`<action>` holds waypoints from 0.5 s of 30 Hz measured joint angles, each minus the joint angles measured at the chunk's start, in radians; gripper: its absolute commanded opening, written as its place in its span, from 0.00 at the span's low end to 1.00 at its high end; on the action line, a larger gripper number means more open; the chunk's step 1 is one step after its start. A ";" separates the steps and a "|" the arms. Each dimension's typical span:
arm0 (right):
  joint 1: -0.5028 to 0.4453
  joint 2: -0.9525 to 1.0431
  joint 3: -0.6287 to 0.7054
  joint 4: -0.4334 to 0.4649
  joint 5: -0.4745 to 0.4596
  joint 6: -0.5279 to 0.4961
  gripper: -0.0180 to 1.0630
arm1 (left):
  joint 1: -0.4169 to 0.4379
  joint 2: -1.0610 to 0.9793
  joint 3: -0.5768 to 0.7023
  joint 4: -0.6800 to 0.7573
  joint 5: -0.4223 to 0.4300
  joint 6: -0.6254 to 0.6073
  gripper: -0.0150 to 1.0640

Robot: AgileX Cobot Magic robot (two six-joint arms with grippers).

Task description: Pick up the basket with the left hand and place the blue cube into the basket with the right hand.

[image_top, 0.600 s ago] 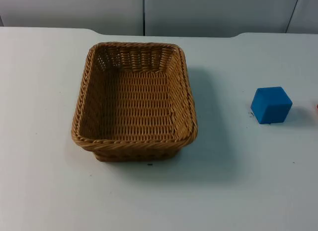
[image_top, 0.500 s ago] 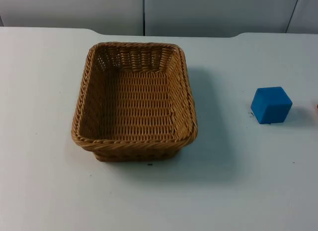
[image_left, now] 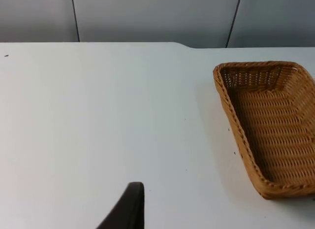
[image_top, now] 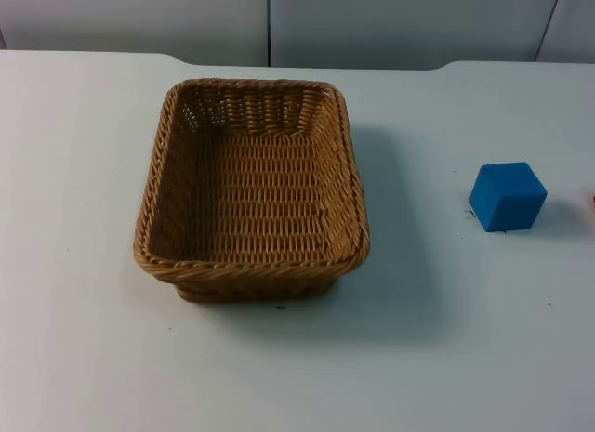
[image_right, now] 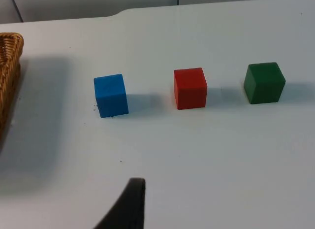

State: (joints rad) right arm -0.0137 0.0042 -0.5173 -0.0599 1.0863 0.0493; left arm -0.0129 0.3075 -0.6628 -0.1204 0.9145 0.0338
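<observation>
On the white tabletop (image_top: 84,339) the rectangular brown woven wicker basket (image_top: 251,186) sits flat and empty near the middle, and the small blue cube (image_top: 507,197) rests well apart from it on the robot's right side, with bare surface between them. From the left wrist view the left gripper (image_left: 129,209) hangs above open tabletop beside the basket (image_left: 268,125), not touching it; one dark fingertip is all that can be seen, so I cannot tell whether it is released or clenched. The right gripper (image_right: 132,207) likewise waits over bare surface short of the blue cube (image_right: 111,95), and its state cannot be told either. The step in hand looks like the left arm's approach to the basket, nothing yet grasped. To do it well, the gripper should probably come in over the nearest long rim, straddle the woven wall with one finger inside and one outside, and close firmly before lifting level, since a wicker edge can flex and tip. For the later pick, the red cube (image_right: 190,88) stands just beside the blue one and a green cube (image_right: 264,82) further along the same row, so the right arm will need a clean descent onto the blue alone. Behind, the tabletop ends at a plain grey partition wall (image_top: 390,23) with vertical seams.
</observation>
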 measured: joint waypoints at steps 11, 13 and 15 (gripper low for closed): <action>0.000 0.000 0.000 0.000 0.000 0.000 0.99 | 0.000 0.367 -0.092 -0.170 -0.154 0.154 0.99; 0.000 0.000 0.000 0.000 0.000 0.000 0.99 | 0.000 0.494 -0.122 -0.252 -0.190 0.237 0.99; 0.000 0.000 0.000 0.000 0.000 0.000 0.99 | 0.000 0.563 -0.137 -0.309 -0.209 0.293 0.99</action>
State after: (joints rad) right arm -0.0137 0.0042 -0.5173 -0.0599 1.0863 0.0493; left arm -0.0129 0.8709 -0.8003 -0.4296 0.7057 0.3273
